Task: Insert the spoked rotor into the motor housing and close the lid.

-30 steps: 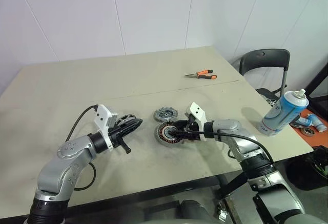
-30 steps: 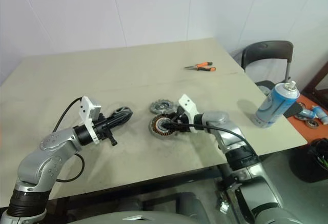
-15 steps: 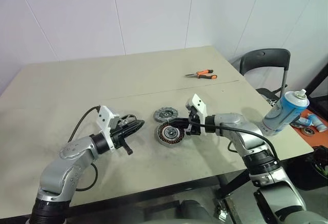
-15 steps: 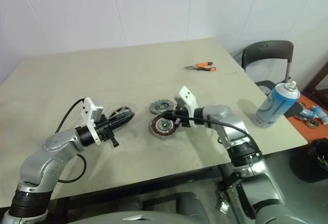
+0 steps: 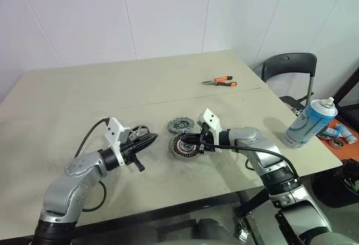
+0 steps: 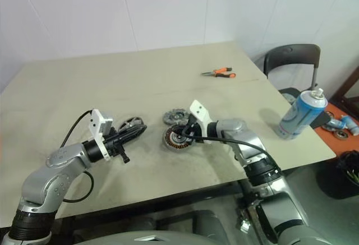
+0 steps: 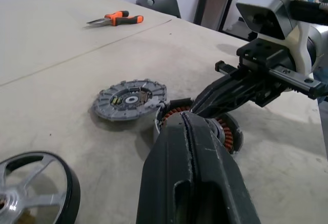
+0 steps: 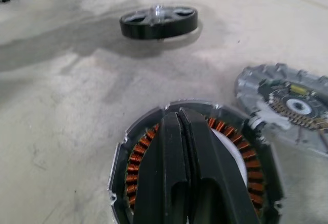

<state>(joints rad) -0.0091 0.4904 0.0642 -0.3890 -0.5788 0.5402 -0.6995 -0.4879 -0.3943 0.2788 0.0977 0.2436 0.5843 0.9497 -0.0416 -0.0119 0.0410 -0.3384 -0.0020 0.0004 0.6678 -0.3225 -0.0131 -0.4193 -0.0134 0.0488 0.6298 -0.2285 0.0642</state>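
White panelled wall (image 5: 168,15), beige table (image 5: 84,93), black chair (image 5: 289,68) at right

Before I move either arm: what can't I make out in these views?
- Motor housing centre: right wrist view, hidden behind the right fingers.
- Spoked rotor: left wrist view, cut off by the picture's edge.
- Lid face detail: too small in the head views.

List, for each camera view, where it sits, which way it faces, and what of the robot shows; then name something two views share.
Head views: up high, facing forward and down over the beige table; both arms show.
Left wrist view: along the shut left gripper toward the ribbed grey metal lid.
Right wrist view: along the shut right gripper over the copper-wound silver motor housing.
Shared: the black spoked rotor appears in both wrist views.
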